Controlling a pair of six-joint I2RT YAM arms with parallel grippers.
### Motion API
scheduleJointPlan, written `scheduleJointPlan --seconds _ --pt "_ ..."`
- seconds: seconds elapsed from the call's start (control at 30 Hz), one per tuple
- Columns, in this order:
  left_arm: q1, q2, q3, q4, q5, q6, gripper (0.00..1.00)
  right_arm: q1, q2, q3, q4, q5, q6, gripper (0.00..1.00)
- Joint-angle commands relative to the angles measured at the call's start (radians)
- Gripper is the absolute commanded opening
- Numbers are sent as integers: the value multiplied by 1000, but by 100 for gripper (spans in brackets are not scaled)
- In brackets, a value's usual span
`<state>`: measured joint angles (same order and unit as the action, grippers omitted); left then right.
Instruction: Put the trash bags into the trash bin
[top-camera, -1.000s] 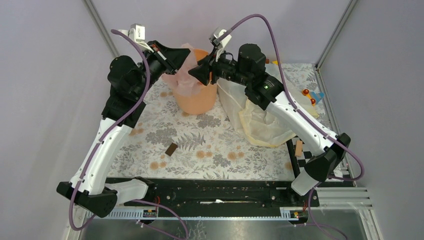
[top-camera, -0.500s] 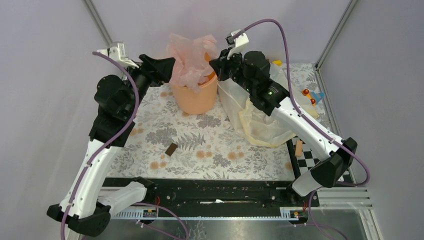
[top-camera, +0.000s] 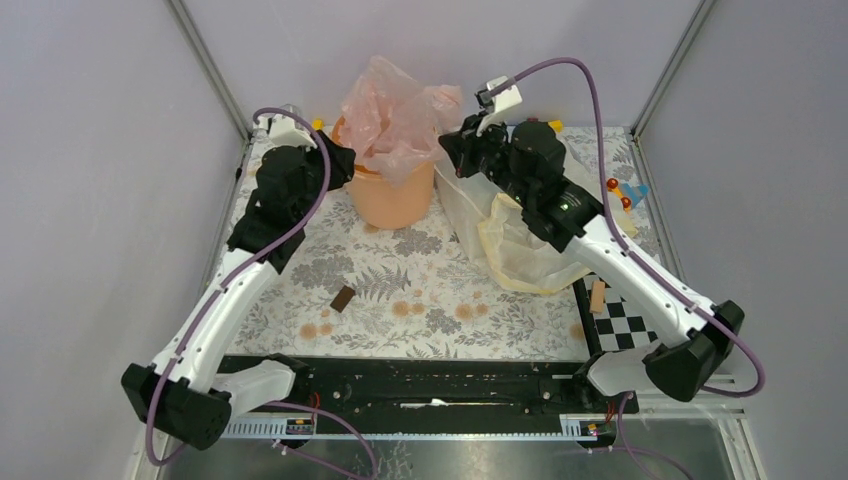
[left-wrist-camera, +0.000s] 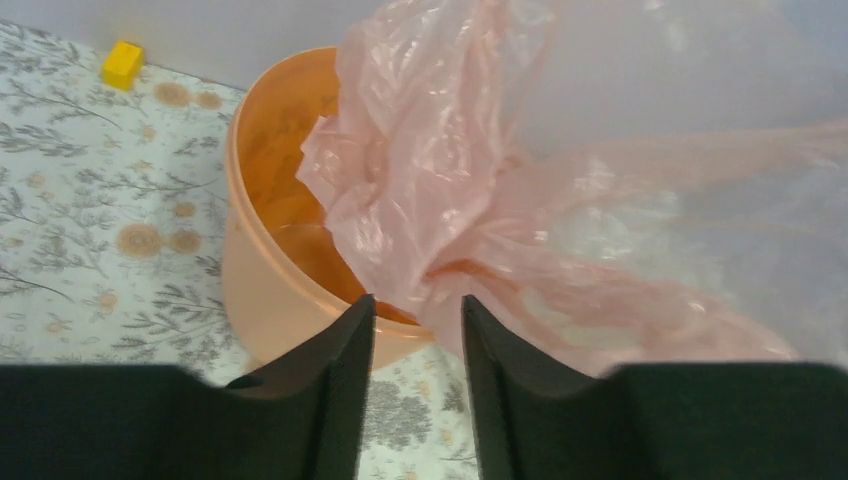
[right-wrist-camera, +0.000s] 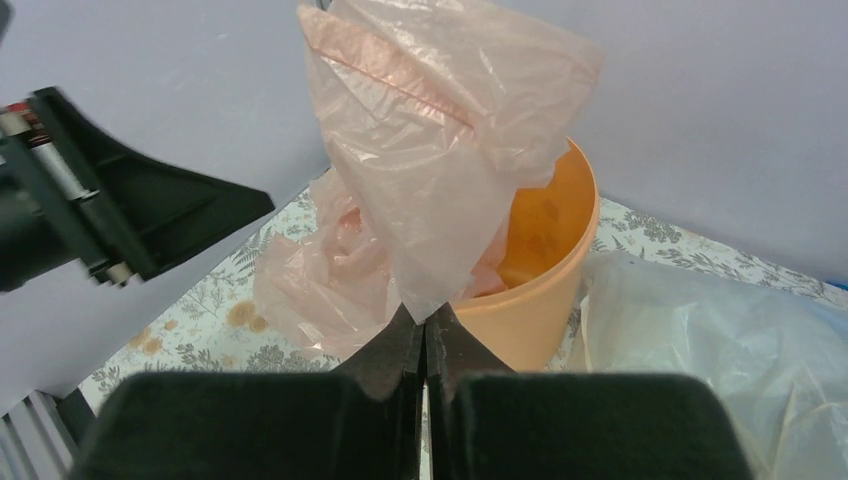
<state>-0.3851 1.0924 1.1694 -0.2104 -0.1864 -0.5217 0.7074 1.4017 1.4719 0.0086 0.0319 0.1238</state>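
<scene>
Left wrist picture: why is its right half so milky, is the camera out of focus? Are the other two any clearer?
Left wrist: the pink bag hangs close to the lens, a soft translucent veil; the bucket is sharp. Right wrist: bag creases crisp, evenly lit. Top external: even light, no glare, only faint shadows.

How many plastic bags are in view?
3: the pink bag bunched over the orange bucket; the clear bag and pale yellow bag right of it. Others may be hidden underneath.
</scene>
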Motion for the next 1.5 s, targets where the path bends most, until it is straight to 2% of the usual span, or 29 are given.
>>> scheduleJointPlan --seconds 0.0,0.03,0.1,0.17,0.57,0.8,1.0,1.03,1.1,1.23,1.3,1.37,1.47 --pt "63 45 30 61 73 -34 32 -3 -101 -58 8 -1 -17 0" --pt "84 59 42 55 88 -49 33 -3 -120 -81 9 8 -13 0" --pt "127 66 33 84 139 -82 42 -3 -152 -123 9 12 -13 0" --pt "162 53 4 150 195 -115 46 -3 -175 -154 8 11 -17 0" --pt "256 73 -48 251 326 -186 42 -3 -192 -185 -2 30 -30 0" --pt "262 129 -56 305 371 -186 50 -3 -186 -178 -27 29 -30 0" --pt "262 211 -64 409 430 -227 50 -3 -174 -160 -43 39 -21 0" --pt "262 222 -60 420 434 -233 49 -3 -173 -156 -44 39 -21 0" --pt "262 255 -46 441 436 -237 41 -3 -168 -150 -45 42 -21 0" --pt "262 268 31 381 361 -168 1 -6 -138 -120 -61 124 -7 0" --pt "262 249 95 296 265 -93 0 -30 -100 -78 -90 182 26 0" --pt "262 217 130 260 142 -44 0 -75 -53 -33 -104 154 71 0" --pt "262 189 178 213 70 2 0 -136 10 40 -105 101 113 0"
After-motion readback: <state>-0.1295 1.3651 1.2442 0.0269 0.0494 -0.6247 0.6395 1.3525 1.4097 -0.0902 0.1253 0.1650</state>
